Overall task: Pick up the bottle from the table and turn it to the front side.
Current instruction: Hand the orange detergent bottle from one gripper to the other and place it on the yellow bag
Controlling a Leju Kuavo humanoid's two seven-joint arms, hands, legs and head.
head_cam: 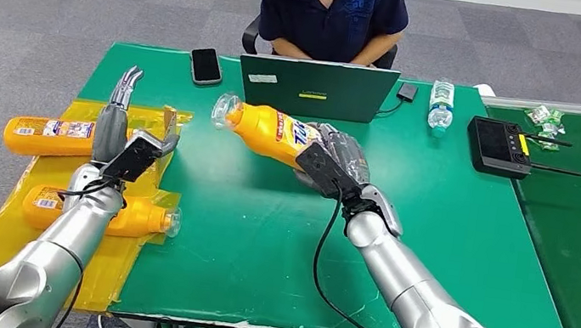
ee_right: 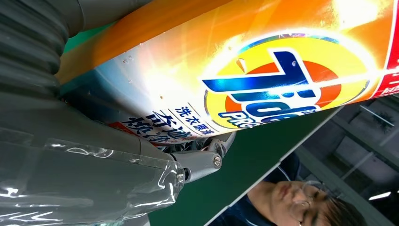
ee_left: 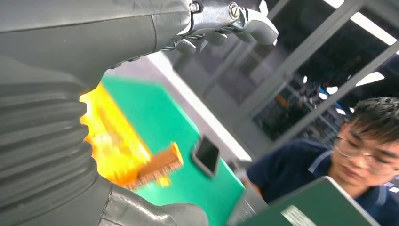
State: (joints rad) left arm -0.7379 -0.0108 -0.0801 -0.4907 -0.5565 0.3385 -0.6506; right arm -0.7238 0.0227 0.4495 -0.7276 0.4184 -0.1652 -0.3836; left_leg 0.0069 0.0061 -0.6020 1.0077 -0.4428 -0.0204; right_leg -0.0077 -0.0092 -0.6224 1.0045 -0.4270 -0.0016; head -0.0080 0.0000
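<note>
Our right hand (head_cam: 337, 164) grips the orange bottle (head_cam: 270, 131) aloft, left hand (head_cam: 119, 106) open; a loose hold risks dropping it onto the worktop (head_cam: 260, 237).

Head view high, facing table (head_cam: 260, 237); wrist views close, sharing seated person (head_cam: 330, 11).

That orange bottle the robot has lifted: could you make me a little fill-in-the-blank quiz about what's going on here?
1. The robot's ____ hand holds the orange bottle above the green table.
2. Two more orange bottles lie on the ____ sheet near the left hand.
3. The black phone lies beside the person's ____.
4. The left hand holds ____.

Missing words: right; yellow; laptop; nothing
</note>
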